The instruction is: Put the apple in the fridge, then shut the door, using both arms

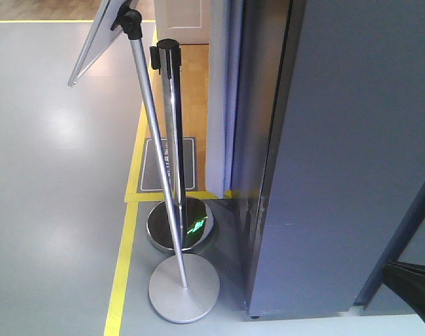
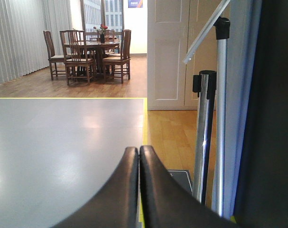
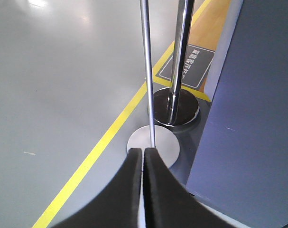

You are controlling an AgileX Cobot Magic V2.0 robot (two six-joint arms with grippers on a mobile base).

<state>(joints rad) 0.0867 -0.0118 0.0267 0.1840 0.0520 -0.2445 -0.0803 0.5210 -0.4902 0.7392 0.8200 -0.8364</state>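
The apple is out of view in every frame. A tall dark grey panel (image 1: 338,154) fills the right of the front view and shows again as a grey-blue wall (image 3: 253,118) beside my right gripper. I cannot tell whether it is the fridge or the cabinet beside it, and no door or white interior shows. My left gripper (image 2: 138,148) is shut with nothing in it and points out over the grey floor. My right gripper (image 3: 143,150) is also shut and empty, aimed down at the floor just left of the panel.
A sign stand with a slanted pole (image 1: 156,154) and flat silver base (image 1: 184,287) stands close to the panel. Behind it is a chrome stanchion (image 1: 171,133) on a mirrored base (image 1: 180,225). A yellow floor line (image 1: 121,280) and dark mat (image 1: 169,164) lie nearby; dining chairs (image 2: 89,54) stand far off.
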